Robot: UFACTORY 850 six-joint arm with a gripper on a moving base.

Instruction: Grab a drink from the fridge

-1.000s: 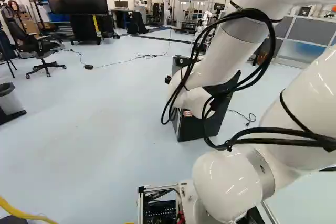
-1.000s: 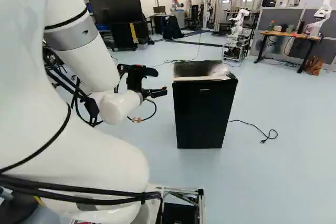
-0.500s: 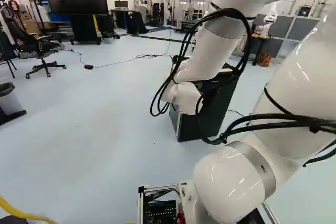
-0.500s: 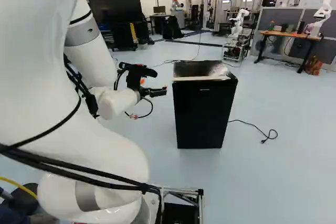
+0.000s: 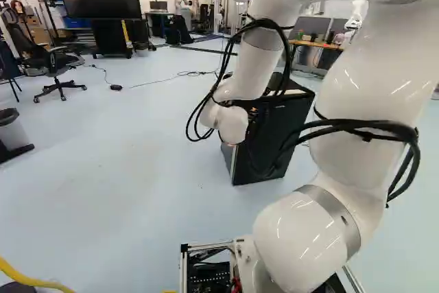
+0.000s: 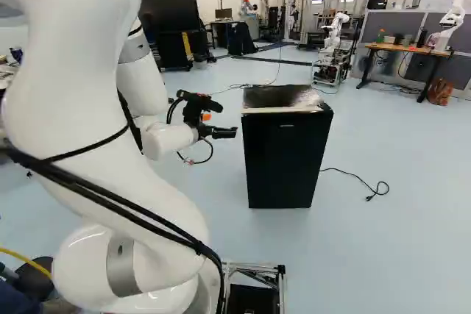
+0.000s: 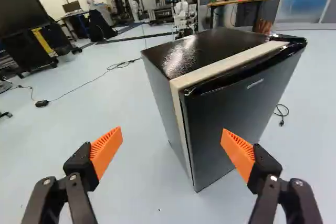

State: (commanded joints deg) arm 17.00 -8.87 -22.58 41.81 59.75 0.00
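Fridge [image 6: 285, 156], upright, just right of centre in the right base view, right of centre in the left. At the gripper [image 7: 171, 131]: spread wide, with nothing held. Outward from there: ahead, biased to one finger's side, and near but not touching. Nearest to the approach, the door's [image 7: 231, 108] upright side edge, with a pale strip [image 7: 230, 63] along the top. Long axis vertical. Only one arm [image 5: 260, 56] to serve. Judged next: advance toward that edge rather than the middle of the door. Door apparently shut; drink not visible, presumably inside. Hinge side not determinable. Partly covered in the left base view by arm and cables [image 5: 377, 126]; there, gripper probably behind the wrist joint, though poorly shown.
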